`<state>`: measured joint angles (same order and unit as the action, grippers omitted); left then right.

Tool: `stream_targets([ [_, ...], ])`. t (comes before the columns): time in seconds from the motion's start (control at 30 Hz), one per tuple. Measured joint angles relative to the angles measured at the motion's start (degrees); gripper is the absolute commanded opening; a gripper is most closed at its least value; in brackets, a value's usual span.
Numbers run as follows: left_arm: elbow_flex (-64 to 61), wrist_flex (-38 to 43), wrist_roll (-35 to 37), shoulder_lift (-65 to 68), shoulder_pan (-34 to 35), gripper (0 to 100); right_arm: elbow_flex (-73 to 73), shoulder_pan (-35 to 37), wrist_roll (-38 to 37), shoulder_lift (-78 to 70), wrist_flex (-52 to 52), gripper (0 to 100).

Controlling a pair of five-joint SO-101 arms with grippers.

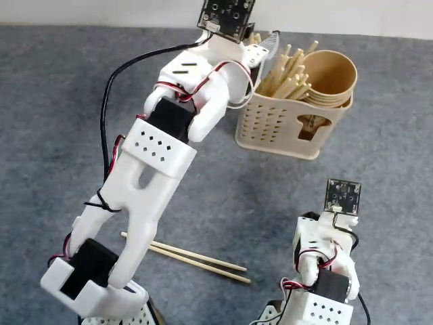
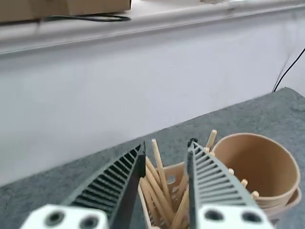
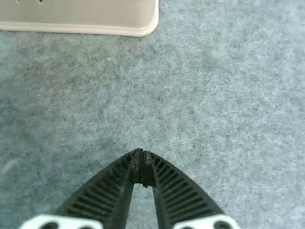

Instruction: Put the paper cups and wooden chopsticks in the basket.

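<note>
A beige slotted basket (image 1: 287,125) stands at the back of the grey carpet. Stacked brown paper cups (image 1: 331,78) and a bundle of wooden chopsticks (image 1: 287,74) sit in it. Two more chopsticks (image 1: 193,258) lie on the carpet near the front, by the left arm's base. My left gripper (image 2: 167,148) hangs open just above the basket's chopstick side, with the chopsticks (image 2: 159,183) standing below its fingers and the cups (image 2: 257,167) beside them. My right gripper (image 3: 141,156) is shut and empty, low over bare carpet in front of the basket (image 3: 81,21).
The left arm (image 1: 155,162) stretches diagonally from the front left to the basket. The right arm (image 1: 325,264) is folded at the front right. A white wall (image 2: 143,86) rises behind the basket.
</note>
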<state>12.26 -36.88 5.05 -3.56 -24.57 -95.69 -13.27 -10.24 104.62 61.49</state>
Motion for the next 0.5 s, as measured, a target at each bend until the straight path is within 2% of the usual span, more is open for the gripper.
stream_targets([
  [0.27,0.26,-7.38,0.00,0.00,0.18,15,0.00,0.00,0.00,0.00,0.00,0.5],
  [0.5,0.97,-23.65,-8.09,-3.60,0.00,15,0.00,0.00,0.00,0.00,0.00,0.5],
])
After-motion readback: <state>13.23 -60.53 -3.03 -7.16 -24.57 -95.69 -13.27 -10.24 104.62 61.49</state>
